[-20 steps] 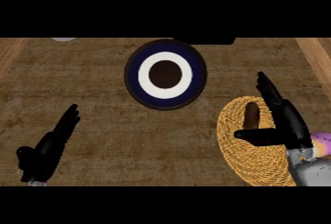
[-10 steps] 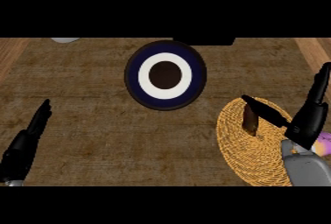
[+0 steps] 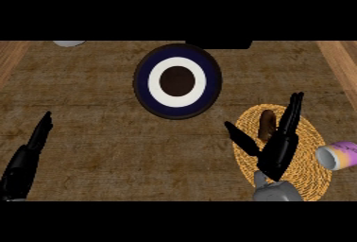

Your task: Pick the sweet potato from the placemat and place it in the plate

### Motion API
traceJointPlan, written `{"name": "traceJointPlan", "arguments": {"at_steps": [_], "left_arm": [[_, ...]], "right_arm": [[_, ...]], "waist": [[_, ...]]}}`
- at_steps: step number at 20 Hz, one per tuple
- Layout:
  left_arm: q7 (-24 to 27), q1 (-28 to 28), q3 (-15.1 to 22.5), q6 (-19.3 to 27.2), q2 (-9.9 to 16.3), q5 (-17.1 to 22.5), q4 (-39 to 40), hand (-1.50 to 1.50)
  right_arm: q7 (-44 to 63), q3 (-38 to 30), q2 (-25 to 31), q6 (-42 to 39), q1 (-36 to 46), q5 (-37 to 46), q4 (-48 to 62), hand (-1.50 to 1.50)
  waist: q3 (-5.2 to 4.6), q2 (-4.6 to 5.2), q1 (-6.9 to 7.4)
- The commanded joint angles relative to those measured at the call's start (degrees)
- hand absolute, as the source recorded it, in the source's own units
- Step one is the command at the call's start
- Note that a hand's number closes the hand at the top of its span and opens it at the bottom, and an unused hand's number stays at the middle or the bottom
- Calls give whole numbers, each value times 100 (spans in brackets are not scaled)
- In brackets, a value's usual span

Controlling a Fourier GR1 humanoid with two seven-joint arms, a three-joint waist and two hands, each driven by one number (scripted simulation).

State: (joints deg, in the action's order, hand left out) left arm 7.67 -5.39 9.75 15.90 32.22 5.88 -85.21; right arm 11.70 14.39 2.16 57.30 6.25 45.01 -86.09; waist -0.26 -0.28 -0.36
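We see right robot hand (image 3: 279, 150) over round woven yellow placemat (image 3: 307, 170), fingers straight, thumb spread. Brown sweet potato (image 3: 266, 125) lies on placemat just beside its fingers, not gripped. Round navy-and-white plate (image 3: 178, 81) up-left of it. Left robot hand (image 3: 24, 160) open, resting far left.

Desk (image 3: 90, 118): rough, matt, brown woven-looking top; smooth wood-grain strips at both sides. Placemat (image 3: 307, 163): coarse coiled straw, matt. Plate (image 3: 178, 80): smooth, glazed-looking ceramic. Sweet potato (image 3: 266, 125): dull brown skin. Cup (image 3: 338, 155): smooth finish. Right hand (image 3: 279, 150): black, slightly glossy.
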Motion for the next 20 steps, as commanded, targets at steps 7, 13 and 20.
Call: {"name": "traceJointPlan", "arguments": {"at_steps": [7,13,20], "left_arm": [[20,-262,5,31,2,-109,-261,0],[39,-99,-64,-60,-71,-108,-167,0],[-42,123,-76,-126,-270,-248,76,0]], "right_arm": [[3106,-593,-68,-2876,112,2214,-337,-150],[4732,-673,-171,-4930,1082,2558,-671,-150],[5643,-641,-215,-6251,1444,2010,-725,-150]], "waist": [[-5,-28,14],[17,8,71],[22,19,50]]}}
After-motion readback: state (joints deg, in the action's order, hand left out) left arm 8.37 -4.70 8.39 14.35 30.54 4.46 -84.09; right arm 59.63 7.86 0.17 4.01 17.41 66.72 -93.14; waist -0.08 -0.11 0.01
